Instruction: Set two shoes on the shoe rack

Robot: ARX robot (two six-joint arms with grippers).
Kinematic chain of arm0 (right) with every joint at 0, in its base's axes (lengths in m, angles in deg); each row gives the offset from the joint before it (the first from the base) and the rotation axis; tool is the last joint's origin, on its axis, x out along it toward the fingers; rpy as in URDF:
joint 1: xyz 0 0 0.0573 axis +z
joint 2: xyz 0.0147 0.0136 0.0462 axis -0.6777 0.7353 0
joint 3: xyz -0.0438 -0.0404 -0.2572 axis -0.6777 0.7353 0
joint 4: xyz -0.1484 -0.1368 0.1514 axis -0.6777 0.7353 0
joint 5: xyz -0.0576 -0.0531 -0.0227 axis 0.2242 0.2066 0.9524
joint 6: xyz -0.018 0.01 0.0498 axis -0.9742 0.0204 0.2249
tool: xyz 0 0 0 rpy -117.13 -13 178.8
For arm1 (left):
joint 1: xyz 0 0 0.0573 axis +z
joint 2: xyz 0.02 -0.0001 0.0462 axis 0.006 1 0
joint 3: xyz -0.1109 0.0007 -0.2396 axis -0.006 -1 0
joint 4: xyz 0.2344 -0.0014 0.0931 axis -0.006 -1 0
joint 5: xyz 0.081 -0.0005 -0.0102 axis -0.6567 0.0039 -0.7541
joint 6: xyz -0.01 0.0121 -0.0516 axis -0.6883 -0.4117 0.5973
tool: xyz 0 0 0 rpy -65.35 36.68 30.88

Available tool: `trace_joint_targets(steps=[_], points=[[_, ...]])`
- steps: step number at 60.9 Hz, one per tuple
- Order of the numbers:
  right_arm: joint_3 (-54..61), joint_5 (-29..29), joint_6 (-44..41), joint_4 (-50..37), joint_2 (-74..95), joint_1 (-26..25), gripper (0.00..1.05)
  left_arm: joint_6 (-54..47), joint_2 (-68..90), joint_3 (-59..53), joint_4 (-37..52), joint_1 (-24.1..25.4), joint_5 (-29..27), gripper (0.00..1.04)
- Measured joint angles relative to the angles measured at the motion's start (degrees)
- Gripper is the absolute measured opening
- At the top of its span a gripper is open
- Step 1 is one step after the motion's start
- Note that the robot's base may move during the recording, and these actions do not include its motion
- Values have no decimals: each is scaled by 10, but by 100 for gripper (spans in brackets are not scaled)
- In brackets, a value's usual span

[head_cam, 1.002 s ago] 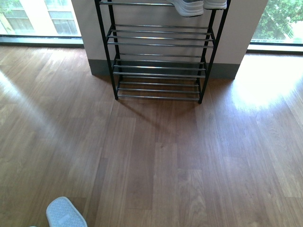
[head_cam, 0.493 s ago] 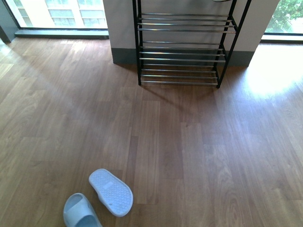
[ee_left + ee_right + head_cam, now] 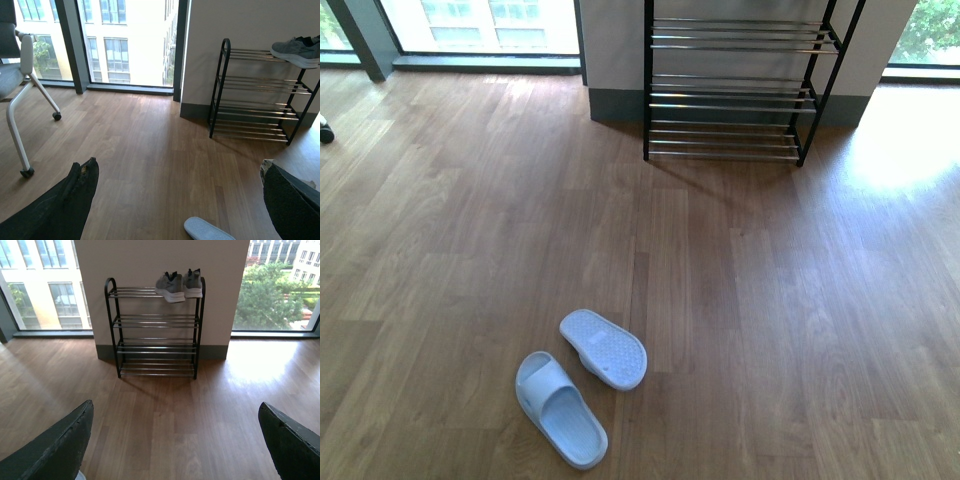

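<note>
Front view: slides, rack (well apart)

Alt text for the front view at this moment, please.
A pale blue rubber slide lies upright on the brown wooden floor, its sole-up twin close beside it. Farther off, a black-framed shoe rack with chrome bars stands against the wall, its visible tiers bare. Neither arm shows.
</note>
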Motion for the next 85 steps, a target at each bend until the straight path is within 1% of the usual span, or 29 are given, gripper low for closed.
trace_joint_targets(steps=[85], points=[[0,0,0,0,0,0,96,0,0,0,0,0,1,95]])
